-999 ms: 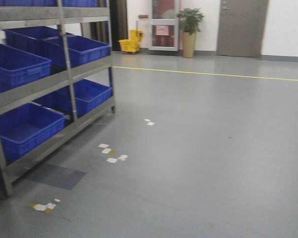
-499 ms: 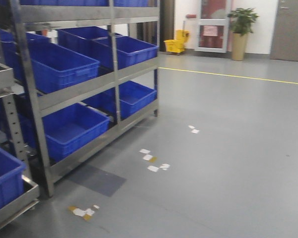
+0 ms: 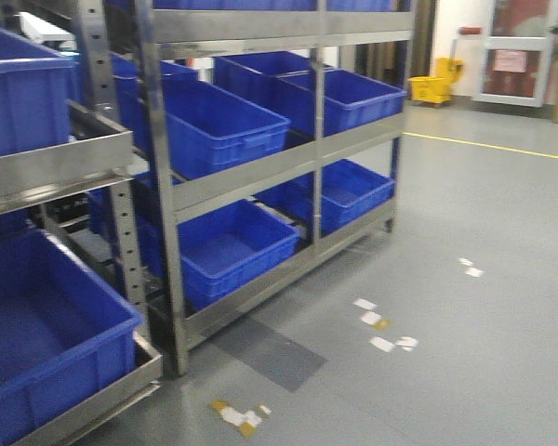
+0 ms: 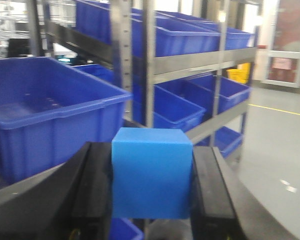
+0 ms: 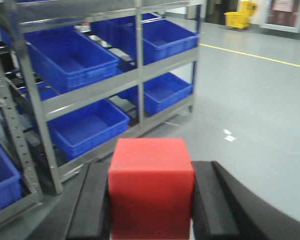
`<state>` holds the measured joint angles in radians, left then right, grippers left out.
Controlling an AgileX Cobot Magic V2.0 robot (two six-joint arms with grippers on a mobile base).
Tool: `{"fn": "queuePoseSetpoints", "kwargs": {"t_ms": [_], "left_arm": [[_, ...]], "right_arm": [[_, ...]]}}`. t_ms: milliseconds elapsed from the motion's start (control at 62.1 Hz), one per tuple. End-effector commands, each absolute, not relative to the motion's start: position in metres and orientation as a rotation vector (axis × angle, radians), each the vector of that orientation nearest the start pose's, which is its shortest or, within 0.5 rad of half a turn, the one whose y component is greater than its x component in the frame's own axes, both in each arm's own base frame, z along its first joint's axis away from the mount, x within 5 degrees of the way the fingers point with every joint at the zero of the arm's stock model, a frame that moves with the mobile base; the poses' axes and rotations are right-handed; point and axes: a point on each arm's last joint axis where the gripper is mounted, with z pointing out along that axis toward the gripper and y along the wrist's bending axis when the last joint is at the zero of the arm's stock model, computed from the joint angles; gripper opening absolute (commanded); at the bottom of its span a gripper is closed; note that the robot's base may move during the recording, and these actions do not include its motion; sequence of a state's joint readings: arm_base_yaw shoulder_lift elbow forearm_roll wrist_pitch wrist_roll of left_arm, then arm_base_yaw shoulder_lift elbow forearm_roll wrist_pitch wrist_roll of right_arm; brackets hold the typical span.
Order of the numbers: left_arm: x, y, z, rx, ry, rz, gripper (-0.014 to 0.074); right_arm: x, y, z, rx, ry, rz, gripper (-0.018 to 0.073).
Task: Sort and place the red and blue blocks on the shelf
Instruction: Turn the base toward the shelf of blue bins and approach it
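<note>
My left gripper point(image 4: 151, 192) is clamped on the small matte mid-blue cube point(image 4: 151, 170) and my right gripper point(image 5: 150, 202) on the bright red cube point(image 5: 151, 182), both held short of the brushed-steel shelf rack point(image 3: 260, 174), where I judge a bump against it or a shallow pinch could knock either loose.

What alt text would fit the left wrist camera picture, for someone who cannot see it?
A blue block is held between the left arm's two black jaws, filling the lower middle of the picture. Behind it stands a steel shelf loaded with large blue bins, with grey floor to the right.
</note>
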<state>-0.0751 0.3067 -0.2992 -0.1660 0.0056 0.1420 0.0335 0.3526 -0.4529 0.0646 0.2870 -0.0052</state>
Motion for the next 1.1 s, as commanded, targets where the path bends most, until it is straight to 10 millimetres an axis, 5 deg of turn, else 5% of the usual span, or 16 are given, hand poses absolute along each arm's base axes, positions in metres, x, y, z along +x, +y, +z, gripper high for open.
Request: {"fn": "queuePoseSetpoints", "kwargs": {"t_ms": [0,1079], "left_arm": [[0.0800,-0.0046,0.3110,0.020,1.387,-0.075,0.0125],[0.0800,-0.0046,0.3110,0.020,1.387,-0.075,0.0125]], "right_arm": [[0.0802,0.0036,0.3331,0.006,1.557,0.073,0.0085],[0.0802,0.0036,0.3331,0.006,1.557,0.073,0.0085]]}}
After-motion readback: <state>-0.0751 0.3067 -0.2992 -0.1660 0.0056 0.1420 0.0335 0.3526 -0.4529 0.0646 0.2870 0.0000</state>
